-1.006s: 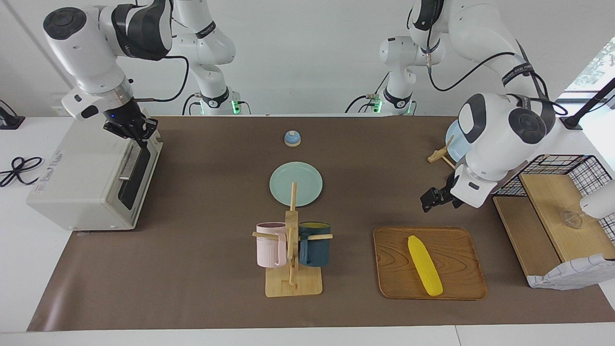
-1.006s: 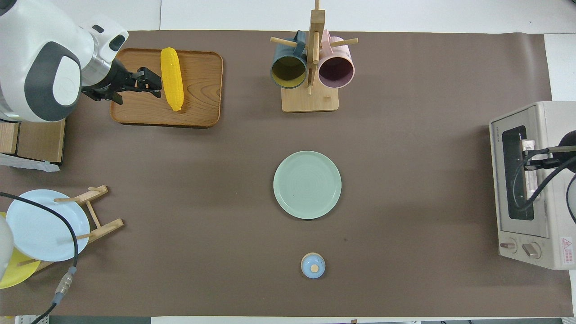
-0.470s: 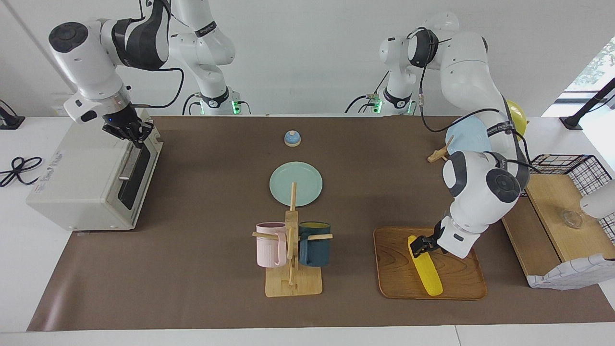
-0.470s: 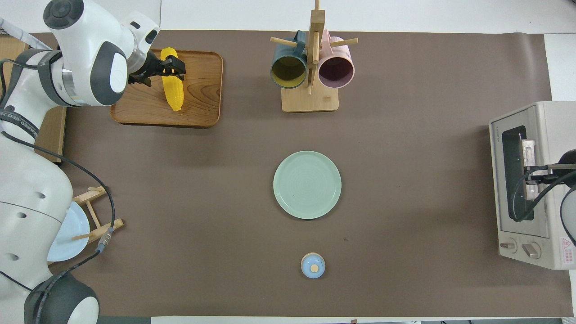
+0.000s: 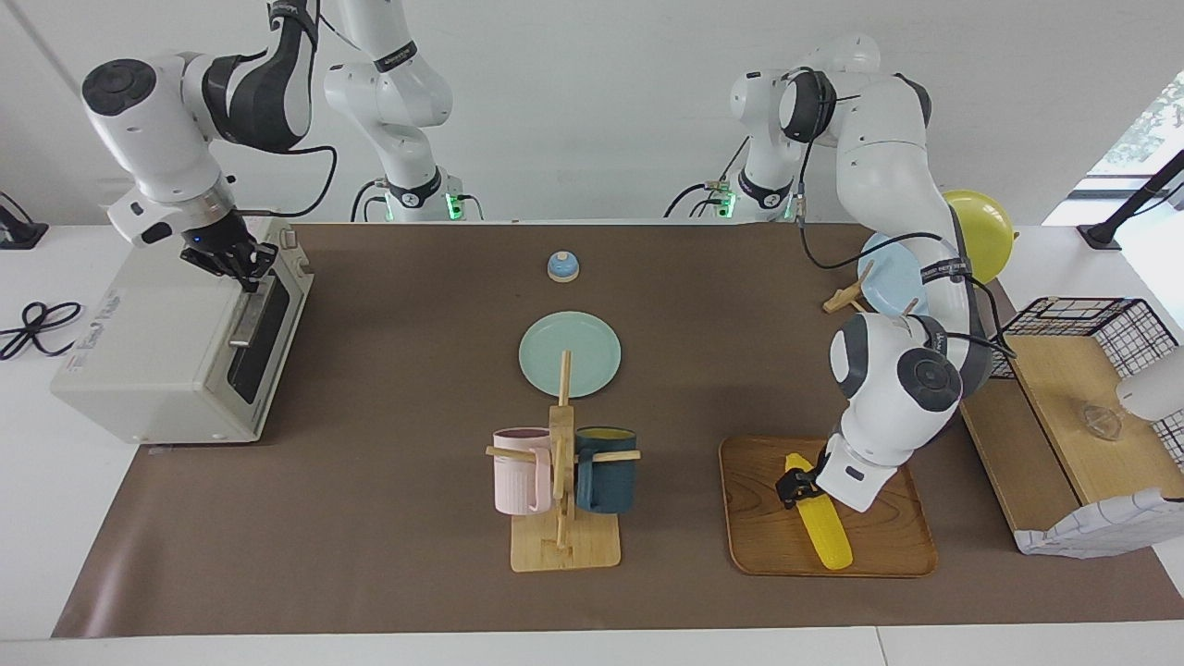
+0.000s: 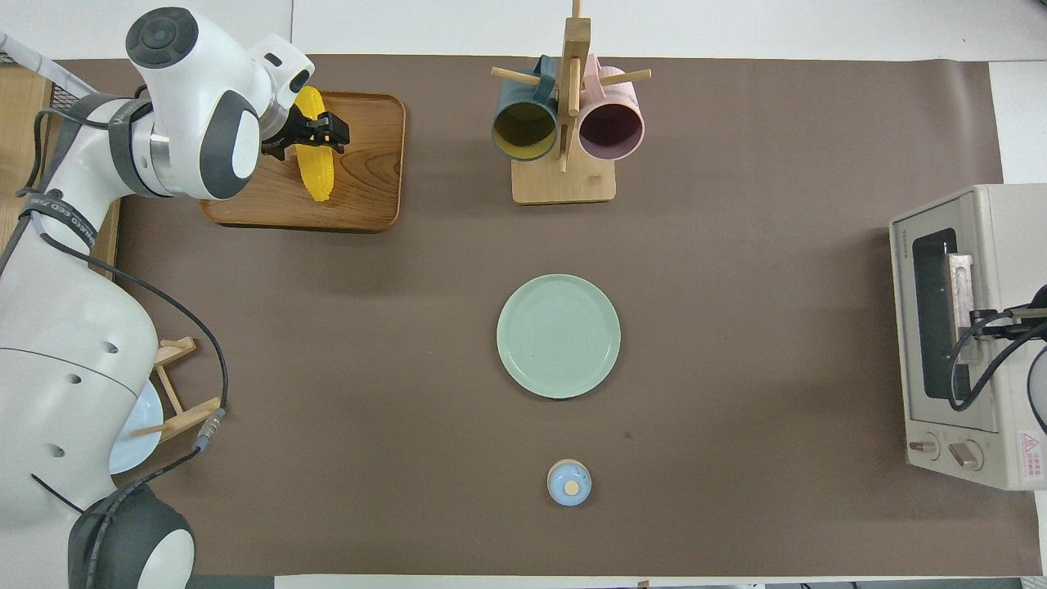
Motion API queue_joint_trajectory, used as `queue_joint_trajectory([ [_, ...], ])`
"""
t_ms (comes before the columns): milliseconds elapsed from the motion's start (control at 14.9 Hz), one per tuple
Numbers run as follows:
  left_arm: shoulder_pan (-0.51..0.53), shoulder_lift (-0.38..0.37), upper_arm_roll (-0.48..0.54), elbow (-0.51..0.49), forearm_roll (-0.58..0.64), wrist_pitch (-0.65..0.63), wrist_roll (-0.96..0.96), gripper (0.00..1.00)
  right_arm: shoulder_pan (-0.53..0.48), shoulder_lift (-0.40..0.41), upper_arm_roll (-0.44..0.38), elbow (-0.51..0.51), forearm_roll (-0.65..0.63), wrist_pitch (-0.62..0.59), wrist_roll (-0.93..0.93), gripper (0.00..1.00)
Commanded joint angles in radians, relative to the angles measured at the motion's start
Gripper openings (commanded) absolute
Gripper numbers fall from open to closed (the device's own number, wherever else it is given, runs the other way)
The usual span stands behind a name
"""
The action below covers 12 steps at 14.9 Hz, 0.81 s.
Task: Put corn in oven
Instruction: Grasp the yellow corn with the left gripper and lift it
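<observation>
The left gripper (image 5: 797,483) is straddling the single corn (image 5: 820,524) with fingers spread, not yet clamped, the corn lying on the one wooden tray (image 5: 758,532) near the bench's left-arm end. The right gripper (image 5: 242,274), clenched, is resting at the handle of the one oven (image 5: 153,347), whose door is closed. Lifting, opening and loading remain.

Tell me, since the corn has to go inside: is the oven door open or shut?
Shut. The oven door's dark glass sits flush with its front, and the bar handle lies against it.
</observation>
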Motion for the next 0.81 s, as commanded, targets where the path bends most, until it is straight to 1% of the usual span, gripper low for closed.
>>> queue_joint_trajectory([
  [0, -0.002, 0.015, 0.003, 0.022, 0.030, 0.011, 0.010, 0.66, -0.010, -0.011, 0.007, -0.028, -0.014, 0.024, -0.018, 0.00],
  [201, -0.002, 0.015, 0.003, 0.021, 0.029, 0.014, 0.010, 0.15, -0.026, -0.006, 0.005, -0.037, -0.014, 0.026, -0.023, 0.00],
  [268, -0.003, 0.015, 0.003, 0.021, 0.027, 0.015, 0.010, 0.00, -0.026, -0.002, 0.007, -0.038, -0.014, 0.024, -0.026, 0.00],
  [403, -0.003, 0.014, 0.003, 0.021, 0.024, 0.002, 0.010, 0.00, -0.024, 0.008, 0.007, -0.049, -0.014, 0.024, -0.027, 0.00],
  [537, -0.005, -0.015, 0.002, 0.021, 0.016, -0.015, 0.007, 0.00, -0.007, 0.020, 0.008, -0.054, -0.012, 0.030, -0.017, 0.00],
  [604, -0.006, -0.053, 0.002, 0.002, 0.001, -0.053, 0.004, 0.00, 0.011, 0.043, 0.010, -0.055, -0.009, 0.059, -0.012, 0.00],
  [738, -0.017, -0.133, 0.003, -0.030, -0.033, -0.148, -0.007, 0.00, 0.089, 0.079, 0.010, -0.072, -0.006, 0.124, 0.047, 0.00],
])
